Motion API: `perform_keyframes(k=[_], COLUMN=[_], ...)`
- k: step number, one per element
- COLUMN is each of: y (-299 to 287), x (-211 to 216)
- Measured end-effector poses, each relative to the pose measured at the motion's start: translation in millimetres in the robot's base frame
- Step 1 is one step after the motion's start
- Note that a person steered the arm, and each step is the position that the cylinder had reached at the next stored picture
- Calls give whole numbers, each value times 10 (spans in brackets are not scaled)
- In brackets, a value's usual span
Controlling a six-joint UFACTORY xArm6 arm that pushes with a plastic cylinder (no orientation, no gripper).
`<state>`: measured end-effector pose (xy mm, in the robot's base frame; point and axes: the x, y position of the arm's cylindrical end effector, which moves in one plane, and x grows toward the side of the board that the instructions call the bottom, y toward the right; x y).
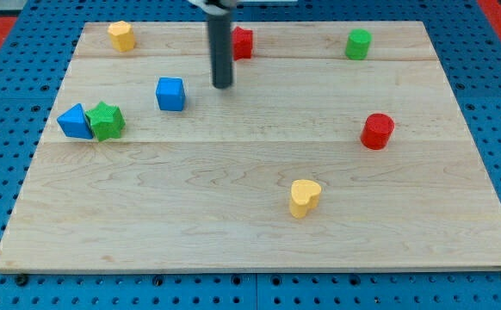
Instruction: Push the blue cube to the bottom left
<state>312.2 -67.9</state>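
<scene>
The blue cube (170, 94) sits on the wooden board (233, 224) in the upper left part of the view. My tip (223, 86) is at the lower end of the dark rod, a little to the right of the blue cube and slightly above it in the view, with a gap between them. The rod comes down from the view's top edge.
A blue triangular block (75, 121) touches a green star block (106, 120) at the left. A yellow block (121, 35), a red block (243, 42) and a green cylinder (358, 44) lie along the top. A red cylinder (377, 131) and a yellow heart (304, 197) lie on the right.
</scene>
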Motion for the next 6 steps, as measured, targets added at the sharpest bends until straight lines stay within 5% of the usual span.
perform_keyframes(k=[1,4,6], y=[-499,-329,-214], x=[123,1856,1196])
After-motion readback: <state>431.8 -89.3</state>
